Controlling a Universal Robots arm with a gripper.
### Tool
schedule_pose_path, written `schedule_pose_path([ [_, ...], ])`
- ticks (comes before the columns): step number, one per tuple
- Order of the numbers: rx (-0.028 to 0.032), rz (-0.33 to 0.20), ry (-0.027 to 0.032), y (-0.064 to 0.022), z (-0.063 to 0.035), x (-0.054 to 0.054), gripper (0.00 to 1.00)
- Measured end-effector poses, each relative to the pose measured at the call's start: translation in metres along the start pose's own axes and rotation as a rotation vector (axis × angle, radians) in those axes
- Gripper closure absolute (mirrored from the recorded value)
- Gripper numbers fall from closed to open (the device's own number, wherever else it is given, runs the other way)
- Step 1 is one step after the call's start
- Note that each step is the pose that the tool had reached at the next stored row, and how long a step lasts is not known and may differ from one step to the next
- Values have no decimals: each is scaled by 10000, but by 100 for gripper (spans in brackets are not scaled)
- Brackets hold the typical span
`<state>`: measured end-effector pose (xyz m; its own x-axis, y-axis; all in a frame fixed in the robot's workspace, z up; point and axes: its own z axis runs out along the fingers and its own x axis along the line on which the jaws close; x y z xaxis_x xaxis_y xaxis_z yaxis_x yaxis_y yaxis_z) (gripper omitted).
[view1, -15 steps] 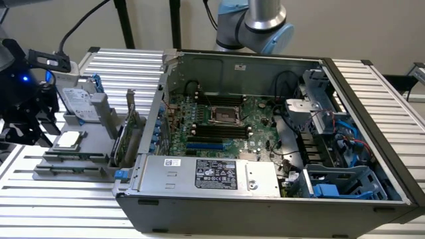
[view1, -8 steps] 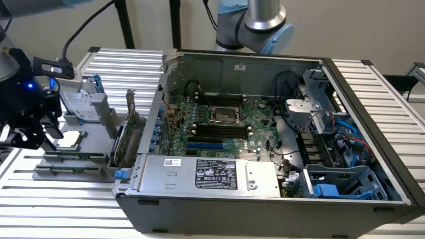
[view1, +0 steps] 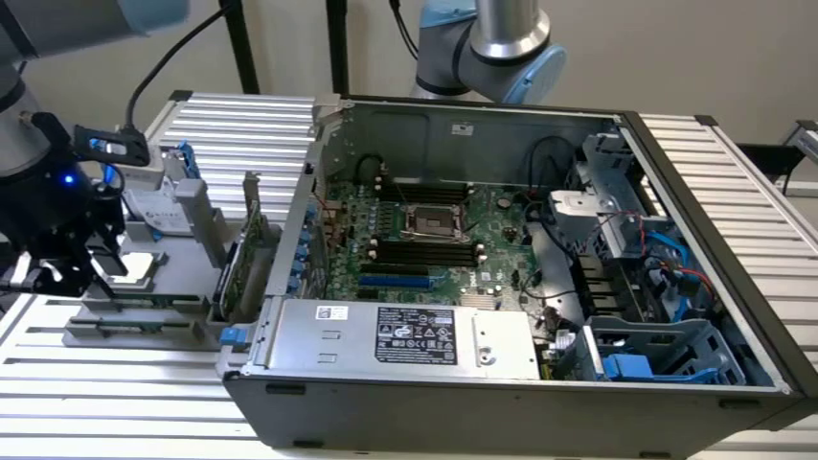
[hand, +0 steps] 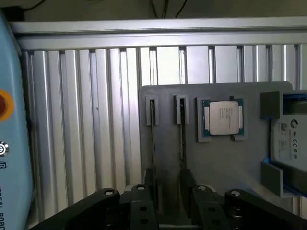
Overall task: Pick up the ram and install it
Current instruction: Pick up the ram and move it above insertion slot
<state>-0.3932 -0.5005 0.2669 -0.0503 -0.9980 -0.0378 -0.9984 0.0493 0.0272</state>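
Grey holder (hand: 163, 98) lies on the ribbed metal table (hand: 86, 120), at the exterior view's left of the open case (view1: 511, 383). A ram (hand: 182, 139) and a second stick (hand: 152, 139) stand on edge in its slots, beside the processor (hand: 222, 117). The gripper (hand: 169, 186) hangs just over them, jaws part open, grasping nothing. Whether a finger touches either stick cannot be told.

Case (view1: 511, 240) sat on bench (view1: 128, 402); holder (view1: 128, 331) lay at case's 9 o'clock, exterior view's left. Ram (hand: 182, 129) stood in holder slot, processor (hand: 223, 117) beside it.
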Motion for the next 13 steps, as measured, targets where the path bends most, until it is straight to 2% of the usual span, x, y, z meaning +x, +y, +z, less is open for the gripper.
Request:
schedule_pose_path([
  [13, 0, -34, 0, -15, 234, 78, 64],
])
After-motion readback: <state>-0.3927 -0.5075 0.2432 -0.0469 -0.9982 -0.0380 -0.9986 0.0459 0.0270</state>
